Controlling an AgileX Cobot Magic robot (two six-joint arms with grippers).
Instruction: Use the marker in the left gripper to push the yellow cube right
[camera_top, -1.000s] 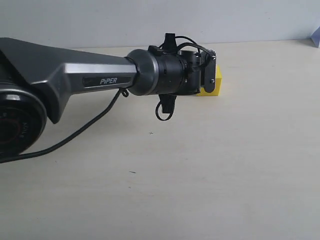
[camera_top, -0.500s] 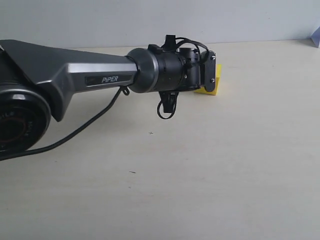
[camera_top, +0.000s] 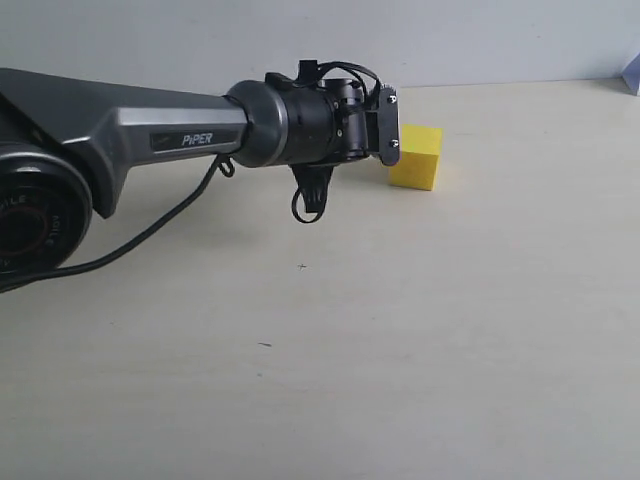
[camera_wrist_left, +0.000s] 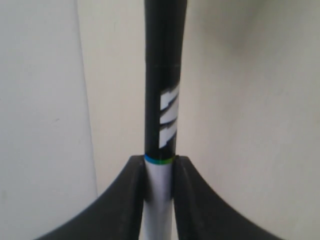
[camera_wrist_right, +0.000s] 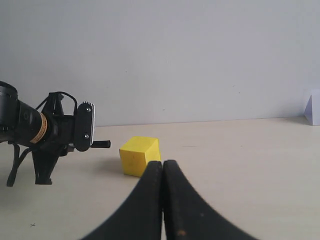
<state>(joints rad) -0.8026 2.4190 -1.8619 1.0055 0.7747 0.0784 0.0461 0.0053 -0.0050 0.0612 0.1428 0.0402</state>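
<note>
In the exterior view your left end effector sits in the upper middle of the frame, turned so that neither its fingers nor the marker can be seen there. The cube stands just right of it, and the end effector's plate overlaps the cube's left edge in the picture, so you cannot judge contact from here. The left wrist view fills that in: both fingers are clamped on the marker's white barrel, with the black cap reaching out ahead, but no cube shows. The right wrist view gives you the side look, where the marker's black tip points toward the cube and a narrow strip of surface shows between them. It also shows your right end effector with its fingers pressed together and nothing held. In the exterior view the cube rests flat near the surface's far edge, where the wall rises close behind it. To the cube's right the surface is bare up to the frame's right edge, apart from a small pale object in the upper right corner. A black cable droops from the arm at left.
</note>
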